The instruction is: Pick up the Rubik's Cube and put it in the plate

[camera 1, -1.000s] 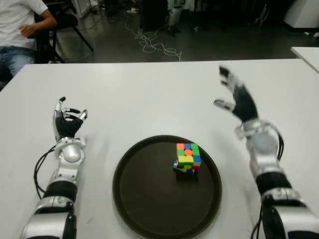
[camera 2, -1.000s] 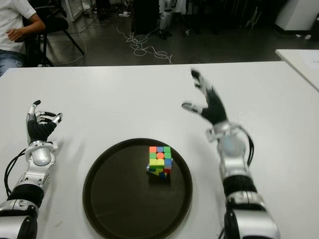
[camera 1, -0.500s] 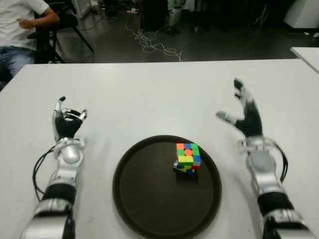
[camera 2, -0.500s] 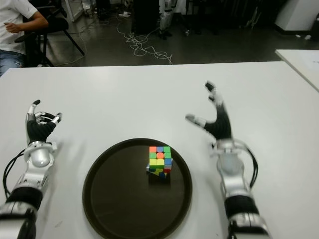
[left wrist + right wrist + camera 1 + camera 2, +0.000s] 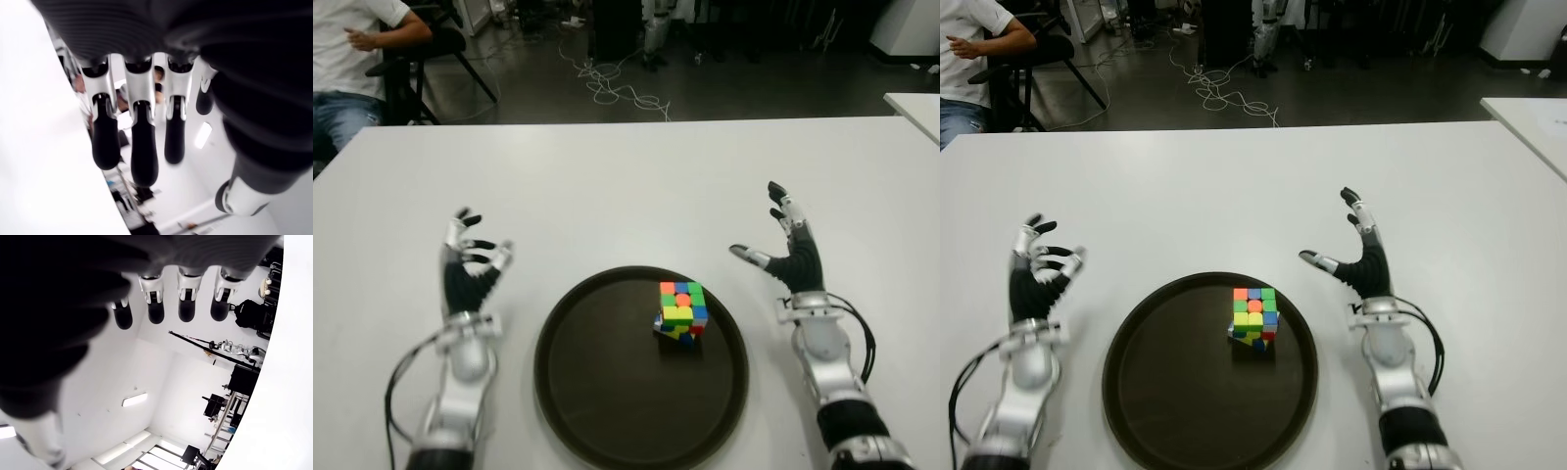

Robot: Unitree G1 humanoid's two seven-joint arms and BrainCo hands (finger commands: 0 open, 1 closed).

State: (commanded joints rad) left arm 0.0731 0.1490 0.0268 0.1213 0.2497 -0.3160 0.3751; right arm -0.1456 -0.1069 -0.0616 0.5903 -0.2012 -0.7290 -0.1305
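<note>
Centrally, a multicoloured Rubik's Cube (image 5: 680, 310) is seen resting inside a round dark-brown plate (image 5: 597, 392) on a white table (image 5: 607, 186), slightly right of the plate's middle & twds its far half. Green, yellow, orange, red & blue squares are shown on the cube's upper faces; its lower layer looks twisted out of line w/ the rest.

Both robot hands are held palms inward w/ nothing in them. The left hand (image 5: 470, 274) is shown left of the plate, apart from its rim, black fingers (image 5: 137, 147) loosely bent & separated. The right hand (image 5: 790, 253) is shown right of the plate, near its far-right edge but not touching it, fingers spread & thumb pointed twds the plate. Whether either hand touches the table cannot be told.

At the far-left corner, beyond the table, a seated person (image 5: 352, 59) in a white shirt & blue jeans is partly seen. Tangled cables (image 5: 612, 83) are seen on the dark floor behind the table.
</note>
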